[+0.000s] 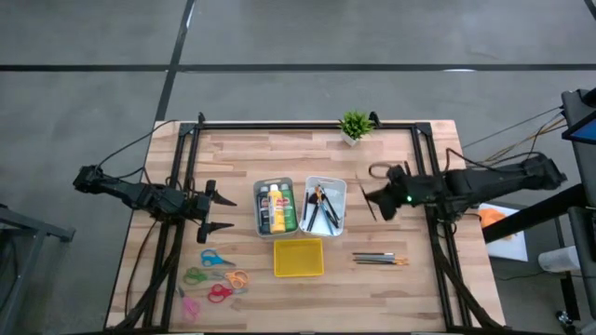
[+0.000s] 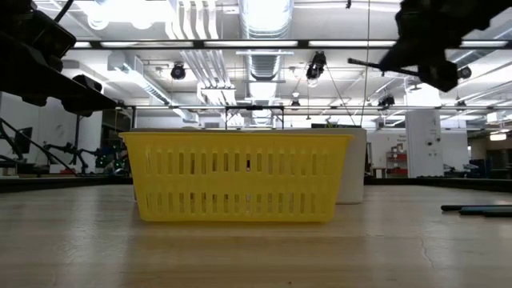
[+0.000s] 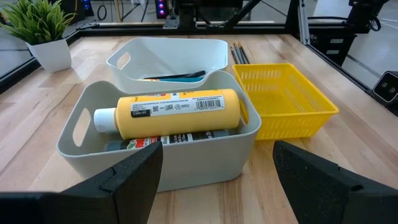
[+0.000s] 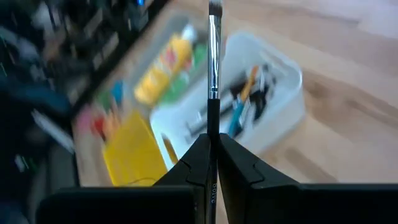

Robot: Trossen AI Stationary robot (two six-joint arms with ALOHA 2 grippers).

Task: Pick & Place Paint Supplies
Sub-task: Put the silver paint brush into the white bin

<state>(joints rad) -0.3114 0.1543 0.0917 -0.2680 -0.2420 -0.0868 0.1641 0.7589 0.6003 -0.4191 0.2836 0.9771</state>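
1. The brush (image 4: 213, 68) I hold is thin, with a dark handle, a silvery ferrule and a dark tuft; its long axis runs crosswise to my fingers, sticking out on both sides.
2. My right gripper (image 4: 211, 144) is clamped on its handle, raised above the table to the right of the white bin (image 1: 325, 207) of brushes.
3. My left gripper (image 1: 217, 212) waits spread wide, left of the bin (image 3: 87, 134) holding the yellow bottle (image 3: 177, 112).
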